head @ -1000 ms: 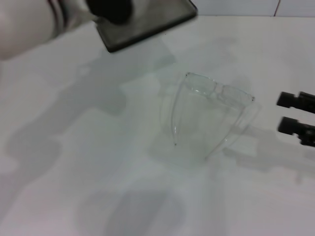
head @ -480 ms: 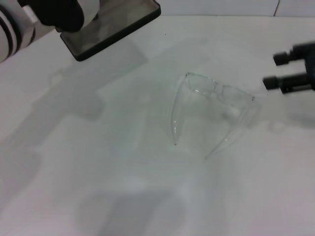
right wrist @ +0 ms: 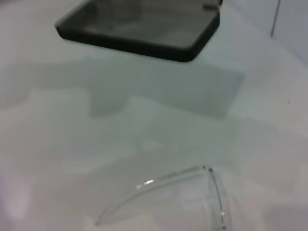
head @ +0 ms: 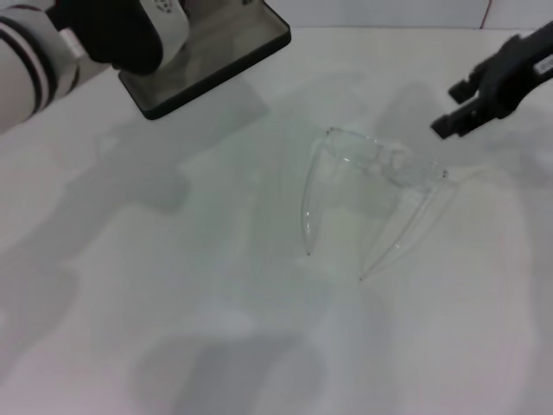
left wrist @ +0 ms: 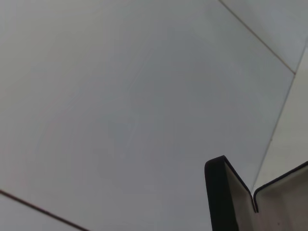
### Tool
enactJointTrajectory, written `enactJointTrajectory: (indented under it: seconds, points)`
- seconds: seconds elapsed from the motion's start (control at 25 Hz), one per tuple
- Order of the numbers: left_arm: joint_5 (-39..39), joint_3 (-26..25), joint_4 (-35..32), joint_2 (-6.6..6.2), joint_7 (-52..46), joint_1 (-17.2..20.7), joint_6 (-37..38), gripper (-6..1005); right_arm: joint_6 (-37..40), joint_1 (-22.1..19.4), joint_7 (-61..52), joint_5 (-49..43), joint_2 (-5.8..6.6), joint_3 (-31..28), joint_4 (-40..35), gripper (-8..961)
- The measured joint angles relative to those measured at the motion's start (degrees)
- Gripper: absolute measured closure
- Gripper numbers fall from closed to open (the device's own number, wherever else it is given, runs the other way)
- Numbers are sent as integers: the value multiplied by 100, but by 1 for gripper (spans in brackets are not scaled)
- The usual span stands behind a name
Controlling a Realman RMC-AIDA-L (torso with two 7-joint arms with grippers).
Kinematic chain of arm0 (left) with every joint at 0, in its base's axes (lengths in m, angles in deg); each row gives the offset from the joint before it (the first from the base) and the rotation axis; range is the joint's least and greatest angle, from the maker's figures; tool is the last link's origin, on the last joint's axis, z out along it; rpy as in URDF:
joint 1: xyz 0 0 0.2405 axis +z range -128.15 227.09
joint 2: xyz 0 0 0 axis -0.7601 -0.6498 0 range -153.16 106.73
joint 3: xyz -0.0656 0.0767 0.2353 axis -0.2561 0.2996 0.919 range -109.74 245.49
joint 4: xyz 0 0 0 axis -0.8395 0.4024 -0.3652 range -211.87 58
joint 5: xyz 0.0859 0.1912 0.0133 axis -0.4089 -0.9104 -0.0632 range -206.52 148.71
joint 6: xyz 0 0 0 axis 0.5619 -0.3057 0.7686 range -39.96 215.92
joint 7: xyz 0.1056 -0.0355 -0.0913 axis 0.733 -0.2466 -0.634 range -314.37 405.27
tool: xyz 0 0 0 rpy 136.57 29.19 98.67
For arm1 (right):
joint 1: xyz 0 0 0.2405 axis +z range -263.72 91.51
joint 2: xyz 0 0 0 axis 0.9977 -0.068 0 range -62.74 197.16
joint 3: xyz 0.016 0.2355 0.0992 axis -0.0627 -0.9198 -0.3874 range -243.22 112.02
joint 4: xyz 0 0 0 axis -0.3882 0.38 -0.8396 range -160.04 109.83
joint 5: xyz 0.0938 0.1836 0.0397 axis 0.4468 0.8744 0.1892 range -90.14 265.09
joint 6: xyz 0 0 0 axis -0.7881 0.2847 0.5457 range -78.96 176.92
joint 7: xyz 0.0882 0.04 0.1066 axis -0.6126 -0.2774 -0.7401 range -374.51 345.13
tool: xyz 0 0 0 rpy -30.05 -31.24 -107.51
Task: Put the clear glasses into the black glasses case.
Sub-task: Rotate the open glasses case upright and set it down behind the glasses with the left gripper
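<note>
So the clear glasses [head: 373,194] are being left sitting on the white tabletop [head: 216,328] near the middle, arms unfolded and splayed toward the robot, lens front facing away. The black glasses case [head: 207,60] is being held open and tilted off the tabletop at the far left by the left gripper [head: 117,30]; how its jaws are set can't really be told, since they're being hidden by the wrist and the case itself, though the case is clearly being carried by that arm. The right gripper [head: 454,108] is being hovered just past the far right corner of the frame, near it but not touching, with its 2 jaws apart and nothing in them. Judging from this, the reach for the glasses is what's being worked on, so nothing is in the case yet. To get it done well, the jaws should probably be brought down over the lens front or the bridge rather than 1 of the thin arms, since those are likely to flex and slip. A gentle squeeze is being called for here, clear plastic being slick. The case is best being kept steady, grey lining up, so the drop-in isn't being fought.
</note>
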Motion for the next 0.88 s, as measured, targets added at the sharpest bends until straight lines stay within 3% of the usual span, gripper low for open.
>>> enactJointTrajectory:
  seconds: [0.28,0.48,0.88]
  points:
    - [0,129,168,5,-7,-1,-164,829,-558,538,307,-256,-82,166,1186,326]
    - [0,129,170,6,-10,26,-169,828,-1180,618,441,-269,-148,469,1678,335]
    - [0,153,172,0,-9,82,-170,825,-2047,677,933,-285,-283,485,2366,353]
